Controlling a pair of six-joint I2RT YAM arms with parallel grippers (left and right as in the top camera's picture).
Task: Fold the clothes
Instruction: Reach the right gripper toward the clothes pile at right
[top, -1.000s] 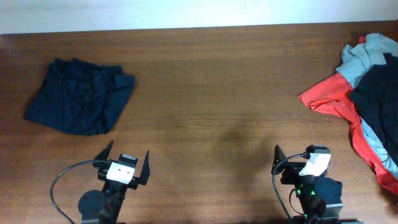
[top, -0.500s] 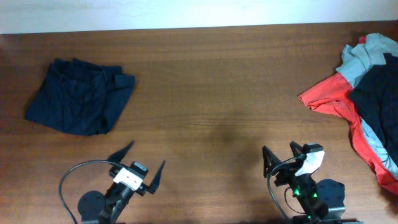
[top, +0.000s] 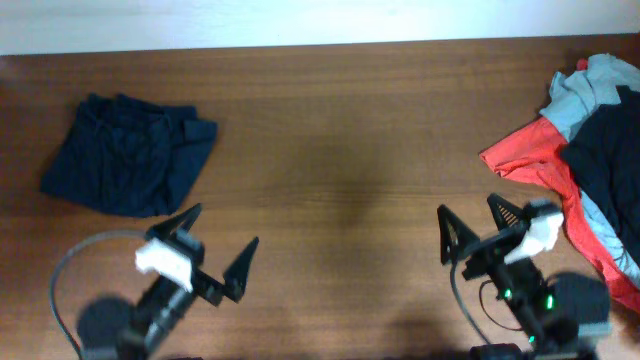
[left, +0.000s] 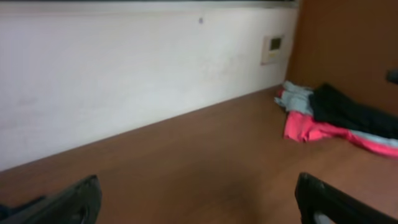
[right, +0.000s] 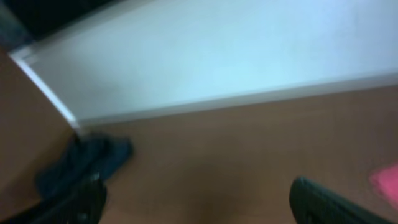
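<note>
The counter (top: 340, 130) is a long brown wood-grain surface, and its far edge meets a plain white wall (left: 124, 74). In the left wrist view this wall carries a small pale plate (left: 272, 45) near a brown side wall. The clothes lie in two places, well apart. Near the far-left corner sits a dark navy garment (top: 128, 155), folded into a flat, wrinkled, roughly rectangular bundle. Its long axis runs mostly along the counter's length, slightly tilted, and a small fold sticks out at the corner facing the counter's middle. Against the right edge is a loose pile (top: 590, 170) whose long axis runs from the far-right corner toward the near edge. In it, a red garment (top: 530, 155) spreads underneath, with a pointed flap aimed at the counter's middle. A light grey-blue piece (top: 590, 95) is bunched at the far end, and a very dark navy-black garment (top: 610, 150) is draped over both. No logo can be made out. The left gripper (top: 226, 226) is at the near edge, just short of the folded bundle, with its jaws spread wide and nothing between them. The right gripper (top: 466, 206) is at the near edge beside the pile, likewise spread wide and empty. The right wrist view is blurred.
</note>
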